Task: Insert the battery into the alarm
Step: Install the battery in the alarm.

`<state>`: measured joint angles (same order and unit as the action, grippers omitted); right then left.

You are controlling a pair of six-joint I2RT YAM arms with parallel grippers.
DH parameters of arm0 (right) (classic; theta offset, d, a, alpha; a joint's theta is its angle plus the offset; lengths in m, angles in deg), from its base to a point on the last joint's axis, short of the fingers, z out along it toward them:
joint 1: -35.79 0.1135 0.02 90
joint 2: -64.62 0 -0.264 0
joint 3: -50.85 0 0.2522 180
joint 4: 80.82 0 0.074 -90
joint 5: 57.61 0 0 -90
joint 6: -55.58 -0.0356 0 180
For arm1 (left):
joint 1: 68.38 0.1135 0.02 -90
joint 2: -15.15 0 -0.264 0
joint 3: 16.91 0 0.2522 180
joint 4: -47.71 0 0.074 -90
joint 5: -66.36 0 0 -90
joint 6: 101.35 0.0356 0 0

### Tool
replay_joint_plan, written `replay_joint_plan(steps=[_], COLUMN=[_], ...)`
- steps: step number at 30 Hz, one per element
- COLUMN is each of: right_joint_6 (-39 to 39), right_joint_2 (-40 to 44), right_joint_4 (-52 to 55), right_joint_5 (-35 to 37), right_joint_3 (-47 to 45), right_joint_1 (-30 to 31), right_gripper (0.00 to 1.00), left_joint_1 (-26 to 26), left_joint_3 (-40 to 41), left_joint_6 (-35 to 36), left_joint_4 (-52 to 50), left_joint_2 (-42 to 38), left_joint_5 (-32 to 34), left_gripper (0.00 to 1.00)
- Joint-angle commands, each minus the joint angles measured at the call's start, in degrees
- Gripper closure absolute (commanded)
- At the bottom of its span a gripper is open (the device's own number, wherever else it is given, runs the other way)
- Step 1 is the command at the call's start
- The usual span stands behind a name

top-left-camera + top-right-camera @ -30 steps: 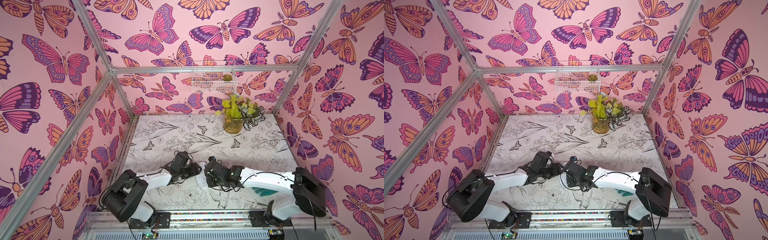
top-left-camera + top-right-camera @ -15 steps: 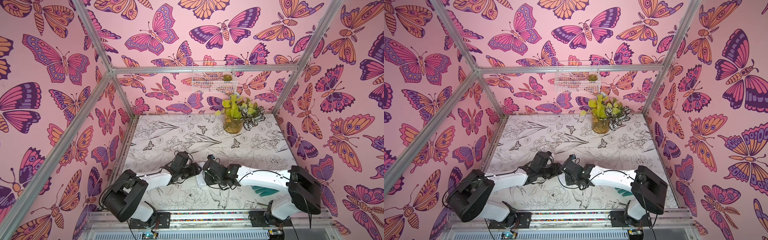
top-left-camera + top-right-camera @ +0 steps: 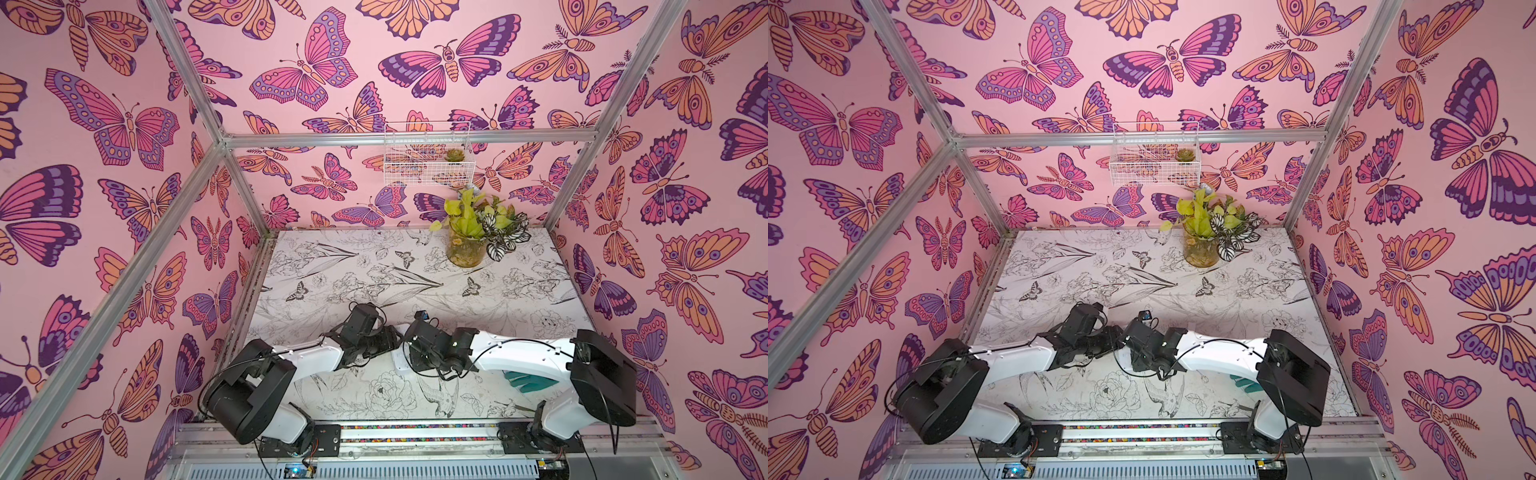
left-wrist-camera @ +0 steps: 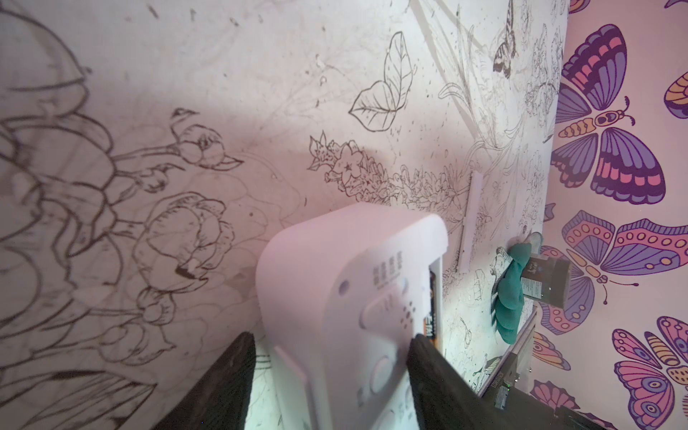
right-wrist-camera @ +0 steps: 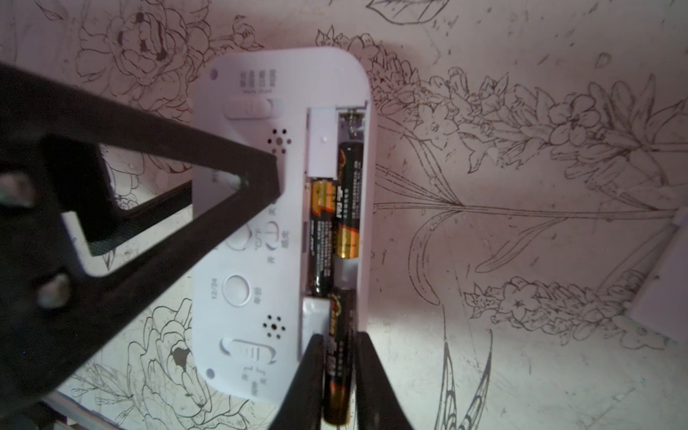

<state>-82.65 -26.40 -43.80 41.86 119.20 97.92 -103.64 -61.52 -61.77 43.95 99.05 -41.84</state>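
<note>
Left gripper (image 4: 331,340) is clamped across the alarm (image 4: 335,268), which is back up at the front middle of the table (image 3: 374,266). Right gripper (image 5: 339,338) has fingers close beside a battery (image 5: 337,387), one end in the open compartment (image 5: 350,126); I cannot tell if they press it.

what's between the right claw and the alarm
A battery: the right claw straddles it, and its far end sits in the alarm, as the right wrist view shows.

The alarm (image 5: 257,238) is showing white, the battery (image 5: 337,376) black and gold; near the alarm, a glove (image 4: 508,294) is showing teal (table (image 5: 521,298) white, inked flowers).
</note>
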Motion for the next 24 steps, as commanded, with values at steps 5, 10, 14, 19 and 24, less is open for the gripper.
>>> replay_joint_plan(steps=[5, 10, 14, 19, 24], right_joint_6=[-0.6, -0.5, -0.4, -0.8, -1.4], right_joint_2=[-0.6, -0.5, 3.0, 7.8, 9.2], right_joint_4=[1.1, 1.7, 2.0, 2.7, 3.1], right_joint_5=[1.0, 1.2, 1.4, 1.9, 2.0], right_joint_3=[1.8, 2.5, 1.5, -1.2, -3.1], right_joint_1=[0.4, 0.4, 0.3, 1.0, 2.3], right_gripper=[0.80, 0.76, 0.71, 0.69, 0.75], left_joint_1=[-0.3, -0.3, -0.3, -0.3, -0.3], left_joint_3=[1.5, 1.5, 1.5, 1.6, 1.6], left_joint_6=[0.8, 0.8, 0.8, 0.8, 0.8], left_joint_4=[-4.6, -4.6, -4.5, -4.6, -4.5], left_joint_2=[0.3, 0.1, 0.1, 0.1, 0.0], left_joint_5=[0.5, 0.5, 0.4, 0.5, 0.5], left_gripper=[0.33, 0.33, 0.33, 0.33, 0.33])
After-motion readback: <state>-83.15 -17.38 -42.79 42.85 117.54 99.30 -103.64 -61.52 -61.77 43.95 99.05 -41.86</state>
